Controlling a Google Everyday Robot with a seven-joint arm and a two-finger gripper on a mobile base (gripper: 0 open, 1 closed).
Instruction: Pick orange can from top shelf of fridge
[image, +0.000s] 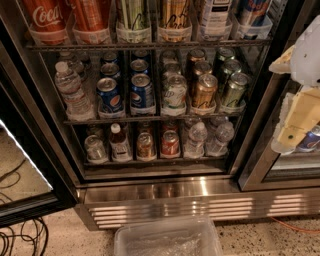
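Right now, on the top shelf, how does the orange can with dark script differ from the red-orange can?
The orange can is amber-gold with thin dark script; the red-orange can is a deeper red. The orange can stands right of the green can; the red-orange can stands left of it, beside the Coca-Cola can. Both stand upright in clear trays on the top shelf. The gripper hangs far right, lower down, touching neither.
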